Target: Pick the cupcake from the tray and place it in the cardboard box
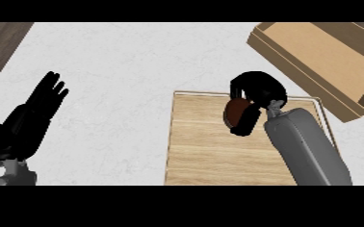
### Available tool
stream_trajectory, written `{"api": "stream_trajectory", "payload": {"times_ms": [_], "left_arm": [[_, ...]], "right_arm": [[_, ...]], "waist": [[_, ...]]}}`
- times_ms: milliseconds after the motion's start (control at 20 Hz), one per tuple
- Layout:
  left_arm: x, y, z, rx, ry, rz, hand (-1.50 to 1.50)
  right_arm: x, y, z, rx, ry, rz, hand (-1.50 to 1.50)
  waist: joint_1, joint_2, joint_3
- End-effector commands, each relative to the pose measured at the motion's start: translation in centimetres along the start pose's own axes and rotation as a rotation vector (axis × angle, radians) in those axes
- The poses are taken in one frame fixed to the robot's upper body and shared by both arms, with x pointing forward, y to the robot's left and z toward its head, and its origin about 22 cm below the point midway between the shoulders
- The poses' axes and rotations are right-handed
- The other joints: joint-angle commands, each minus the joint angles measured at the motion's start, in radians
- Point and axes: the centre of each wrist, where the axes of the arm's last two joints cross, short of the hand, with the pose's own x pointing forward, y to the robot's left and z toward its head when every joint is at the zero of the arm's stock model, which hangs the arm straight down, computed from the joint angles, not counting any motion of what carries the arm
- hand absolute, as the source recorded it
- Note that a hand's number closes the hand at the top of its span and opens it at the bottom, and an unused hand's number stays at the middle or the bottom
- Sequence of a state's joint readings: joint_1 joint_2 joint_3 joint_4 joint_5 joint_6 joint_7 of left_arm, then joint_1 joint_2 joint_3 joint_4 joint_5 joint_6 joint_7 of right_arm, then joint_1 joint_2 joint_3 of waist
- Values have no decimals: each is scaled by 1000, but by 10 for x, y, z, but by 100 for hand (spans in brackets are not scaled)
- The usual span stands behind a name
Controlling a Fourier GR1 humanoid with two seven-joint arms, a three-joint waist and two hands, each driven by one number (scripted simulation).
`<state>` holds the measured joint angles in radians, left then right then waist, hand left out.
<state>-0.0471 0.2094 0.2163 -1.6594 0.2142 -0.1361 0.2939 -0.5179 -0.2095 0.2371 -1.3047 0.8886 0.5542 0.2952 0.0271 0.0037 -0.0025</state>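
The R hand is over the far part of the tray, near its back edge. Its fingers and thumb are curled round the cupcake, so the hand is clamped on it. Of the cupcake only a brown, roundish part shows betw. the black fingers; the rest is hidden by the hand. Whether the cupcake touches the tray or is lifted above it, I cannot tell from this view.

The grey R forearm comes in from the lower edge and crosses the tray's right side. The tray is wooden w/ a pale rim and lies on the white counter.

The box is at the upper right, lying at an angle, apart from the hand and beyond the tray's far right corner. Its inside is plain brown cardboard.

The L hand rests at the left edge, fingers straight, spread apart and pointing up, holding nothing, well apart from the tray.
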Motion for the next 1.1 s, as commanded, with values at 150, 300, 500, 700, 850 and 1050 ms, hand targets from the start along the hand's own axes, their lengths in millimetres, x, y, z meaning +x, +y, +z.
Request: {"api": "stream_trajectory", "payload": {"times_ms": [150, 300, 500, 700, 850, 1050], "left_arm": [[2, -3, -6, 8, 9, 11, 0], [-9, -4, -10, 21, 10, -3, 0], [-9, 6, 8, 14, 9, 9, 0], [6, 8, -6, 33, 14, 4, 0], [6, -9, -7, 48, 12, 9, 0], [-6, 4, 14, 31, 16, 23, 0]], "right_arm": [[-9, -26, -49, -71, 56, 16, 150], [-1, -33, -49, -162, 82, 52, 150], [-6, -55, -37, -275, 28, 30, 150], [28, -115, -5, -403, -50, 31, 150], [38, -134, 29, -544, -50, 16, 150], [33, -149, 57, -705, 23, -49, 150]], "waist": [[-9, 1, 3], [-15, 0, 2], [-19, -4, 2], [-31, -7, 2], [-47, -13, 2], [-33, -13, 2]]}}
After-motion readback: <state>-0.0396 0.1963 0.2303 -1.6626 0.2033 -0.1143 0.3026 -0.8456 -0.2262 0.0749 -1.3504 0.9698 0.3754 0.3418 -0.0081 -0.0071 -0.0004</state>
